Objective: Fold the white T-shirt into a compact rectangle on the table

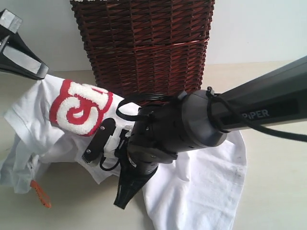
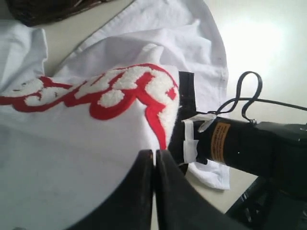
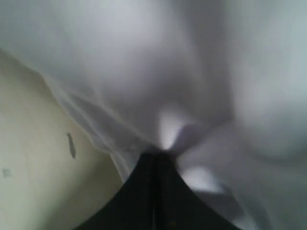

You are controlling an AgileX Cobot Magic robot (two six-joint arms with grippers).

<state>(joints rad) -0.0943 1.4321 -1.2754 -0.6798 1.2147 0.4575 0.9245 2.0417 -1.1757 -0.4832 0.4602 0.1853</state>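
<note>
A: White cotton T-shirt (image 1: pixel 201 182) with red-edged fuzzy letters: rumpled on pale cream counter (image 1: pixel 278 191), one side lifted. Folded yet?
B: No. Your left fingers (image 2: pixel 139 191) and right fingers (image 3: pixel 144 191) each pinch cloth; every fold looks undone.

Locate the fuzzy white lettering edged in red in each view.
Exterior view: fuzzy white, red-edged lettering left of centre, by the dark brown wicker basket.
Left wrist view: lettering just beyond the left end effector.
Right wrist view: not in it.
Shared landmark: the white cotton T-shirt.
</note>
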